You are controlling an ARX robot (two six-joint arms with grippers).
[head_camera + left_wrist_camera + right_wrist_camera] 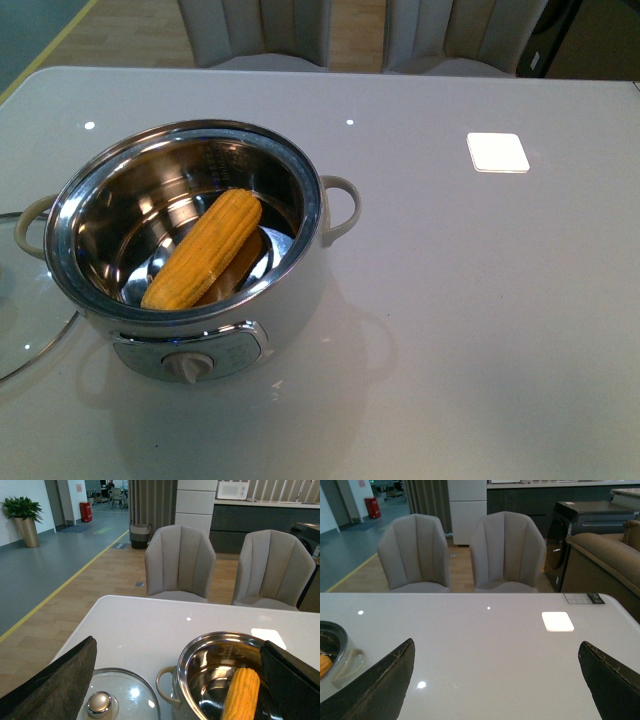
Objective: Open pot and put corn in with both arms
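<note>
both grippers (180, 680) (500, 680) wide open, empty; ridged yellow corn (203, 249) inside shiny steel pot (310, 200)

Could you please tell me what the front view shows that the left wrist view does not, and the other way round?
Only the front view shows the pot's front dial panel and its right loop handle. Only the left wrist view shows the lid's knob, the open left gripper's fingers, the tops of two grey chairs and the room beyond. Both show the open pot on the white table, the corn lying inside it, and the glass lid set down beside the pot.
</note>
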